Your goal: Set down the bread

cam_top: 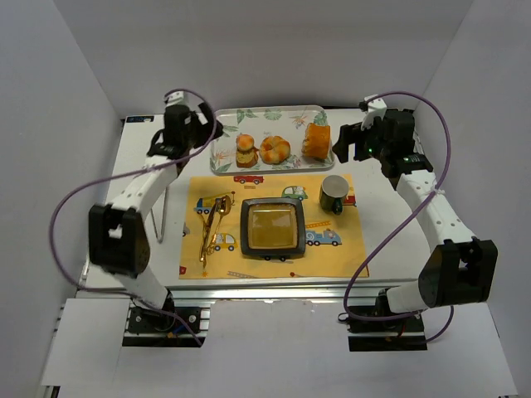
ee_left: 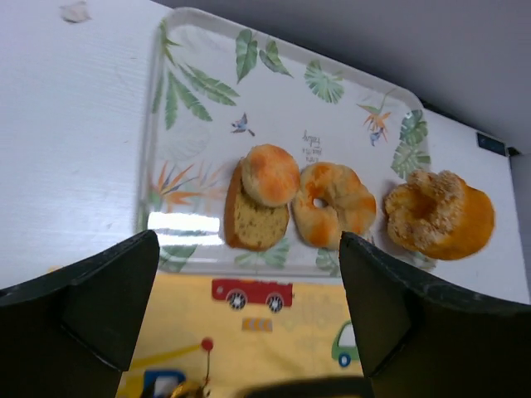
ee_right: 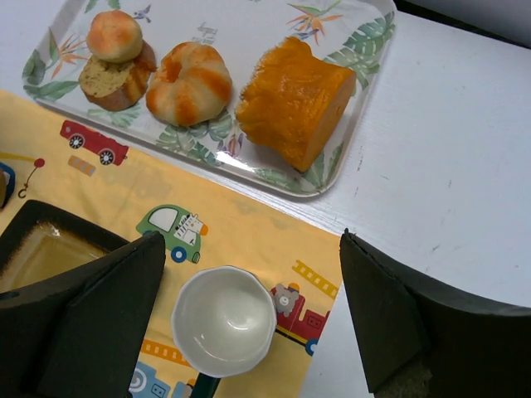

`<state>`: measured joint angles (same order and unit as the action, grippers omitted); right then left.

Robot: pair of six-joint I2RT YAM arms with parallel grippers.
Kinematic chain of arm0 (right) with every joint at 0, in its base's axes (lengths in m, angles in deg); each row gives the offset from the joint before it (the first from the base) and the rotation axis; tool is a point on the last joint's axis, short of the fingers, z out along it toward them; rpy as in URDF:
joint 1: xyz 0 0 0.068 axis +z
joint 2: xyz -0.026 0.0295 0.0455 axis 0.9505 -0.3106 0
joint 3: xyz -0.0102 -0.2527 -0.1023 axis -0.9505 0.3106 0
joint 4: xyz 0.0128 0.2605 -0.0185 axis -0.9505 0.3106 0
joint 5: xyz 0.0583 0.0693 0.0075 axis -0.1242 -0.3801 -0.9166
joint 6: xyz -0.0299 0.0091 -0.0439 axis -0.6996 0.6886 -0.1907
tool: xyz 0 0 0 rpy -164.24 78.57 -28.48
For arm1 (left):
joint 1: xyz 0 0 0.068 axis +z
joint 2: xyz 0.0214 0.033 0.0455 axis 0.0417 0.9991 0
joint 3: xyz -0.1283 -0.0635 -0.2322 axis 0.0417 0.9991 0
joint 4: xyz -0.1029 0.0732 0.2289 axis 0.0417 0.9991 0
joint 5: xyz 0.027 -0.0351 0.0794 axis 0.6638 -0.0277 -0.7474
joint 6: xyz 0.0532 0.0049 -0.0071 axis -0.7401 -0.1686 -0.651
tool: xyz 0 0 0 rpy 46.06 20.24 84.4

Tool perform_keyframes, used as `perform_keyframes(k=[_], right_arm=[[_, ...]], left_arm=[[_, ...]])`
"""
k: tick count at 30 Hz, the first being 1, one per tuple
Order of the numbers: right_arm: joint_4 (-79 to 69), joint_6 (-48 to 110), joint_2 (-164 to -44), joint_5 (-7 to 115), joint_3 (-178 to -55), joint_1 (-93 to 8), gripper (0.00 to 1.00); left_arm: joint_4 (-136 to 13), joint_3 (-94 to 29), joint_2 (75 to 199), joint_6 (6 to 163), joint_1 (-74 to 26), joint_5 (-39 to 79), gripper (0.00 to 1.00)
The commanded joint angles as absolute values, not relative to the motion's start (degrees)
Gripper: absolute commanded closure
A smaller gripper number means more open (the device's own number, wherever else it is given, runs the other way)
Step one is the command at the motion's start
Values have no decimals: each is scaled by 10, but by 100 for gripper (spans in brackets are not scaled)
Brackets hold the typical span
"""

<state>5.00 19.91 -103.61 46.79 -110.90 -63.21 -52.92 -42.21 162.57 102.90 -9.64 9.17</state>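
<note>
A leaf-print tray (cam_top: 270,120) at the back holds three breads: a small round bun on a slice (cam_top: 245,151), a ring-shaped roll (cam_top: 275,149) and an orange loaf piece (cam_top: 316,141). They also show in the left wrist view: the bun and slice (ee_left: 259,199), the roll (ee_left: 334,203), the loaf piece (ee_left: 440,214). A dark square plate (cam_top: 271,228) sits on the yellow mat. My left gripper (cam_top: 203,133) is open and empty, hovering left of the tray. My right gripper (cam_top: 348,143) is open and empty, right of the tray.
A yellow car-print mat (cam_top: 274,224) carries gold tongs (cam_top: 209,228) on its left and a green cup (cam_top: 334,193) with a white inside (ee_right: 222,320) on its right. White walls enclose the table on three sides.
</note>
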Motion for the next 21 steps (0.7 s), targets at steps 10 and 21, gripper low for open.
perform_keyframes(k=[10, 21], right_arm=[[122, -83, -1044, 51, -1108, -622, 67], [112, -55, -1066, 49, -1098, -611, 19]], left_arm=[[-379, -79, 1240, 1014, 78, 88, 95], [-322, -108, 1425, 820, 100, 47, 3]])
